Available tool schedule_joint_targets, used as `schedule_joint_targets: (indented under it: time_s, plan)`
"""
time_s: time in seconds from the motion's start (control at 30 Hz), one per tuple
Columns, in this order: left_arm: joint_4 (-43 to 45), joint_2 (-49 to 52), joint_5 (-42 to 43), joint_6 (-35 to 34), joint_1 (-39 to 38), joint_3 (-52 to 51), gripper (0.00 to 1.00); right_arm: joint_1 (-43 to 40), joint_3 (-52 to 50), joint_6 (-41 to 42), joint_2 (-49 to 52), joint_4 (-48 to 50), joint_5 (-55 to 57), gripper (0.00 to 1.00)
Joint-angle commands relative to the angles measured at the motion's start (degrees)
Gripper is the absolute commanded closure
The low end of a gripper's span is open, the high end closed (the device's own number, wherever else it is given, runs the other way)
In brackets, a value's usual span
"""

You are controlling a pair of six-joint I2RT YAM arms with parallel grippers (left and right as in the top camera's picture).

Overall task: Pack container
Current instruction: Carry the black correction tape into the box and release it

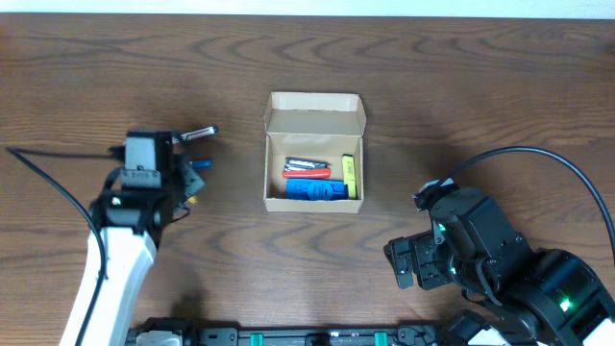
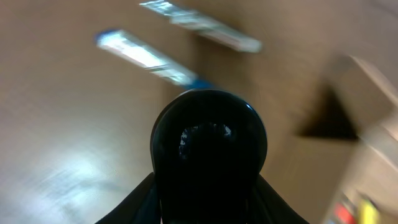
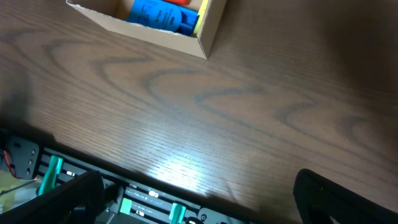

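Container [image 1: 314,152] open on table [image 1: 96,77]; yellow marker [image 1: 350,175] inside. Left end effector [image 1: 187,168] near pen [image 1: 197,133] (grip state: cannot tell, view blurred). Right end effector [image 3: 199,186] spread apart, empty.

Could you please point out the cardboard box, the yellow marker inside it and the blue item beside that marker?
cardboard box [image 1: 315,120], overhead view, on the tan panel at its far end.
yellow marker [image 1: 350,176], overhead view, on the middle of its body.
blue item [image 1: 315,190], overhead view, on its middle.
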Motion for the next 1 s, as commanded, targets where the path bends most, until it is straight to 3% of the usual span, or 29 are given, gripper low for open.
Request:
schedule_joint_targets:
  time_s: [0.0, 0.17, 0.4, 0.57, 0.67, 0.73, 0.97]
  plan:
    - [2.6, -1.7, 7.1, 12.0, -5.8, 1.3, 0.95, 0.5, 0.4, -0.8, 0.0, -0.1, 0.2, 0.01]
    - [3.7, 1.0, 8.0, 21.6, -14.4, 5.8, 0.95, 0.5, 0.4, -0.8, 0.0, -0.1, 0.2, 0.01]
    - [-3.0, 12.6, -1.2, 37.7, -24.8, 18.3, 0.95, 0.5, 0.4, -0.8, 0.0, -0.1, 0.2, 0.01]
    - [-3.3, 19.6, 0.0, 58.1, -27.7, 22.1, 0.94, 0.5, 0.4, -0.8, 0.0, -0.1, 0.2, 0.01]
    - [-3.3, 21.8, 5.4, 74.3, -28.3, 22.1, 0.94, 0.5, 0.4, -0.8, 0.0, -0.1, 0.2, 0.01]
    - [-3.2, 23.0, 8.8, 81.4, -28.4, 22.1, 0.94, 0.5, 0.4, -0.8, 0.0, -0.1, 0.2, 0.01]
    - [-1.4, 26.8, 10.1, 88.0, -28.5, 22.1, 0.94, 0.5, 0.4, -0.8, 0.0, -0.1, 0.2, 0.01]
